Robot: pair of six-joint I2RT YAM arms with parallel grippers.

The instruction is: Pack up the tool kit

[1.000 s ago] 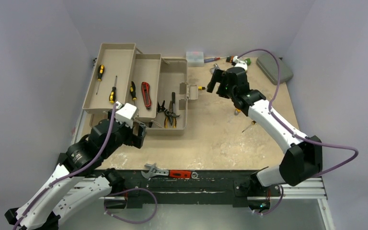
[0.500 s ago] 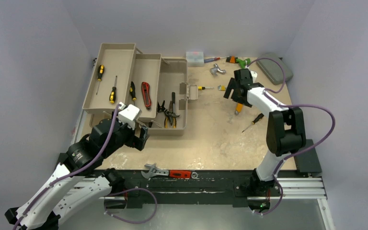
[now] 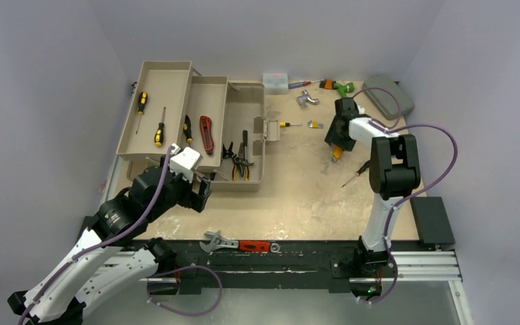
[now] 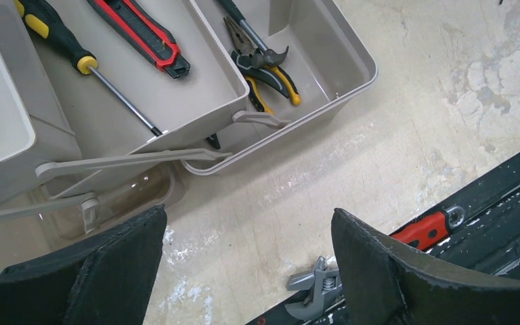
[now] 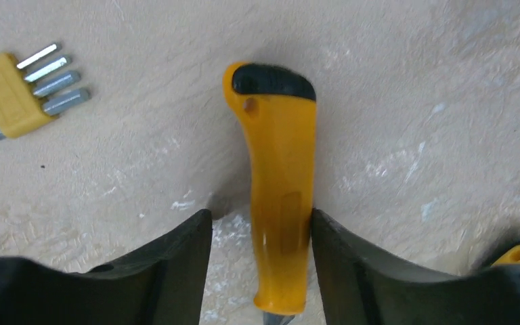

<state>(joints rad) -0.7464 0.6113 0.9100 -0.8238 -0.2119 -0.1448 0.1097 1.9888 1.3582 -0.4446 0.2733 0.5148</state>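
Observation:
The beige toolbox (image 3: 247, 101) stands open at the back left, its trays holding screwdrivers, a red knife and pliers (image 4: 264, 57). On the table right of it lies a yellow-handled tool (image 3: 337, 153) with a black cap. My right gripper (image 3: 338, 139) is down over it. In the right wrist view the handle (image 5: 281, 169) lies between the fingers of my right gripper (image 5: 258, 213). One finger touches it; a gap shows on the other side. My left gripper (image 3: 200, 193) hangs open and empty by the box's front corner (image 4: 203, 166).
A yellow hex key set (image 5: 7, 101) and a short screwdriver (image 3: 290, 124) lie left of the right gripper, a thin screwdriver (image 3: 352, 174) nearer me. A clear box (image 3: 275, 82) and a grey-green case (image 3: 387, 96) sit at the back. An adjustable wrench (image 4: 315, 291) rests on the front rail.
My right gripper moved from near the toolbox's latch to the right and down over the yellow-handled tool, and its jaws narrowed around the handle. The left arm barely moved.

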